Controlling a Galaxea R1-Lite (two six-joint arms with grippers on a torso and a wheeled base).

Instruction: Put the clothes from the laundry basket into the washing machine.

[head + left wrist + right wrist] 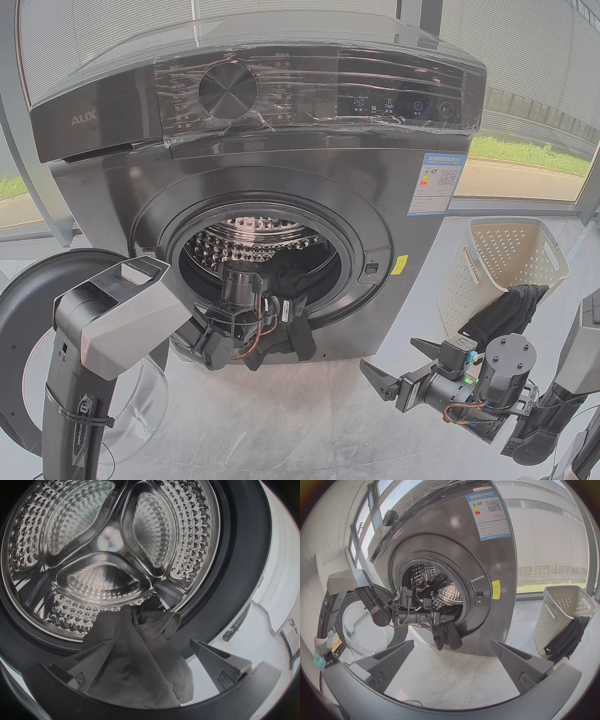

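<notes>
The grey washing machine (pixel 400 187) stands with its drum (pixel 250 240) exposed. A dark garment (pixel 301 336) lies over the lower rim of the opening, part inside and part hanging down the front (pixel 447 635). My left gripper (pixel 289 310) sits at that rim, open, with the garment (pixel 137 667) bunched between its fingers. Off to the right, the white laundry basket (pixel 500 250) stands upright, and a black garment (pixel 506 312) hangs over its front edge. Low over the floor before the basket, my right gripper (pixel 389 353) is open and holds nothing.
The round glass door (pixel 37 325) is swung wide to the machine's left, beside my left arm. Bare pale floor (pixel 281 412) lies between the machine and my right gripper (pixel 451 642). Windows run behind the machine and the basket (pixel 565 605).
</notes>
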